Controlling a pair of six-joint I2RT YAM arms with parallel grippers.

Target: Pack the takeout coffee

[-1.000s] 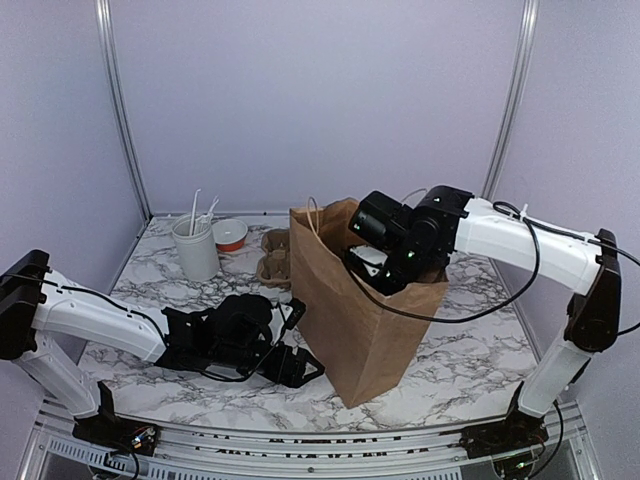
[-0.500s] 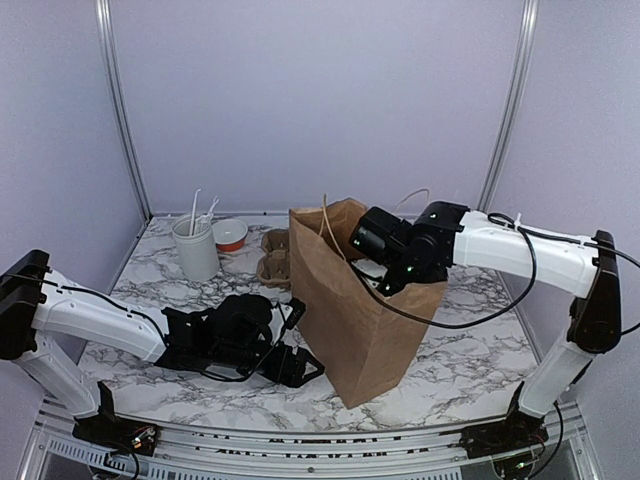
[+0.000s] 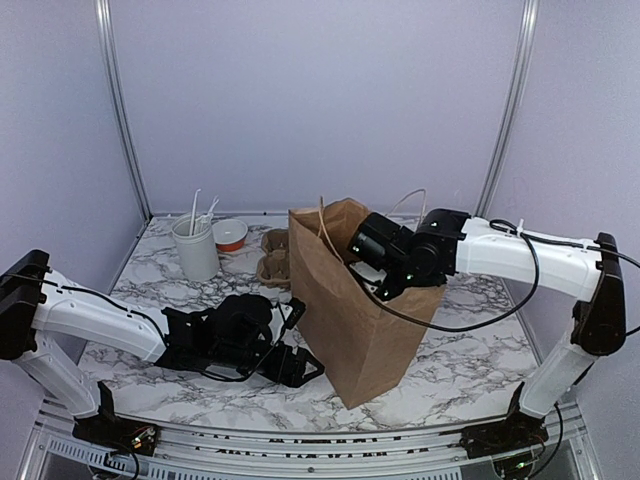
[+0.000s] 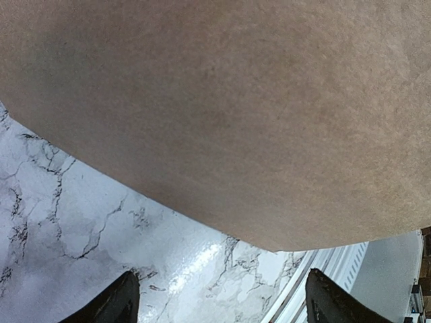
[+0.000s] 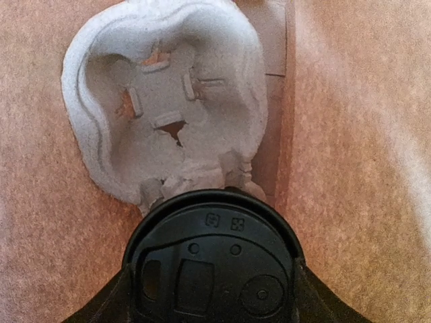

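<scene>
In the right wrist view the takeout coffee shows only its black dome lid (image 5: 212,259); the cup body is hidden below it. My right gripper (image 5: 212,286) is shut on it, one finger on each side of the lid. It hangs inside the brown paper bag (image 3: 350,310), above a grey pulp cup carrier (image 5: 161,101) lying at the bag's bottom. From above, the right gripper (image 3: 375,265) dips into the bag's mouth. The left gripper (image 3: 300,366) lies low on the table at the bag's near left side, open and empty, its fingertips (image 4: 118,303) wide apart under the bag's wall (image 4: 236,101).
A white cup holding plastic utensils (image 3: 196,248) and a small red and white bowl (image 3: 230,234) stand at the back left. A second pulp carrier (image 3: 274,258) sits behind the bag's left side. The bag's handles (image 3: 322,215) stick up. The marble table (image 3: 470,350) ends at a metal rail.
The right gripper has moved down and a little left, deeper into the bag's mouth with the coffee. The left arm has not moved.
</scene>
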